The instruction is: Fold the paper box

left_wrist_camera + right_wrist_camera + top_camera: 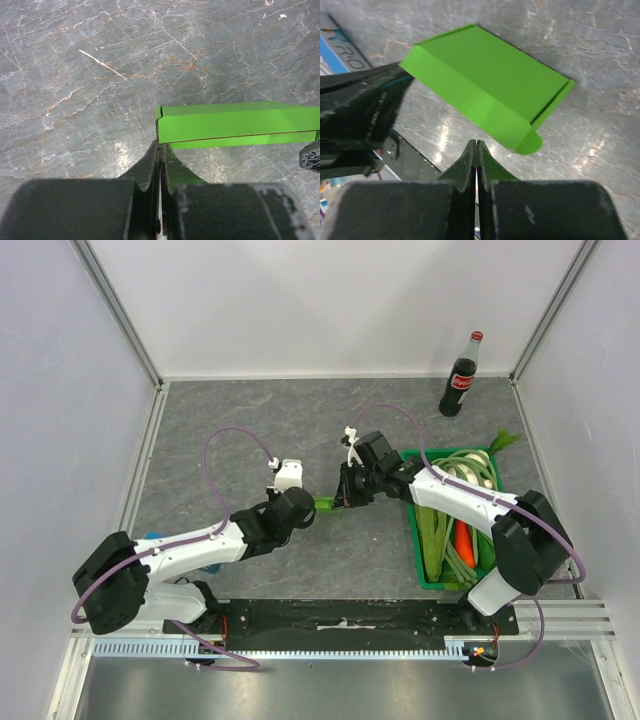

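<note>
Pressed flat together, the fingers of the left gripper (160, 147) pinch the near-left corner of the paper box (235, 122), a lime-green card piece folded into a long, flat sleeve with a crease running along its length. It lies low over the middle of the table, between the two arms. The right gripper (476, 145) meets it from the other end, its fingers closed tight with nothing between them and their tips just beside the box's long edge, near a small rounded tab at one corner (whether they touch the card cannot be told from either wrist view). Under both grippers spreads the table (250, 420), a grey stone-patterned top veined in white and rust, with patches of glare close to the box. A blue block (337, 47) with white lettering lies near the left arm. To the right, beneath the right arm, sits a dark-green crate (412, 540) packed with long pale-green stalks and a carrot (464, 540). A dark cola bottle (461, 375) with a red cap and label stands upright at the far right corner, well apart from the arms. Plain white walls (330, 300) framed by aluminium posts close off the table on three sides, and a purple cable (225, 435) loops above each arm.
</note>
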Available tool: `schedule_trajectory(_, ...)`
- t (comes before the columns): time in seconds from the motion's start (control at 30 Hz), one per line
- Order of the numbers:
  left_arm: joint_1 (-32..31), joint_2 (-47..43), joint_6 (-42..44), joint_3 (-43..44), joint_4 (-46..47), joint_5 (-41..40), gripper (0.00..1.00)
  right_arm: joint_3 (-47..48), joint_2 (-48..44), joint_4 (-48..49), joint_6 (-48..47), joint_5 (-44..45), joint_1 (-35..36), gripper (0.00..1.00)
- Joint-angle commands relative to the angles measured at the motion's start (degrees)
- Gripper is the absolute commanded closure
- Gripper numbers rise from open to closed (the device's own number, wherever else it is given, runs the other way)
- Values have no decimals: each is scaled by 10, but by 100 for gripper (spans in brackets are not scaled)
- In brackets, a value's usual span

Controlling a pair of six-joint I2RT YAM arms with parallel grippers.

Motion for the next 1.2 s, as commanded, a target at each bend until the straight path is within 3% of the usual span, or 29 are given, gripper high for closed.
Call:
schedule_trajectory(0.0, -6, 19, 12, 9, -24, 22, 98, -12, -29, 82, 52, -44, -10, 100)
schedule_trajectory(0.13, -6, 23, 11, 10, -24, 22, 98, -4, -34, 56, 17, -18, -19, 100)
schedule_trajectory(0.23, -6, 24, 14, 9, -25, 21, 98, 22, -44, 11, -74, -23, -16, 99)
schedule_trajectory(0.33, -5, 28, 18, 19, -37, 24, 98, 20, -107, -45, -212, 90, 13, 81)
schedule_trajectory(0.47, -5, 41, 25, 48, -58, 41, 98, -63, -162, 8, -291, 201, 28, 72)
schedule_trajectory(0.67, 0, 55, 35, 70, -76, 66, 98, -160, -167, 163, -320, 199, 28, 71)
schedule_trajectory(0.77, 7, 71, 39, 84, -84, 86, 98, -178, -165, 192, -332, 193, 28, 69)
schedule_trajectory(0.9, 8, 71, 49, 87, -81, 102, 98, -162, -163, 155, -292, 236, 23, 51)
schedule_trajectory(1.0, 8, 45, 45, 64, -65, 117, 97, -130, -145, 89, -248, 238, 22, 45)
schedule_trajectory(1.1, 8, -13, 35, 24, -40, 143, 73, -97, -129, 25, -214, 230, 15, 43)
schedule_trajectory(1.13, 8, -73, 33, 5, -62, 173, 56, -98, -143, 10, -200, 212, 14, 39)
schedule_trajectory(1.17, 9, -93, 32, -3, -70, 186, 49, -102, -158, 10, -196, 201, 8, 38)
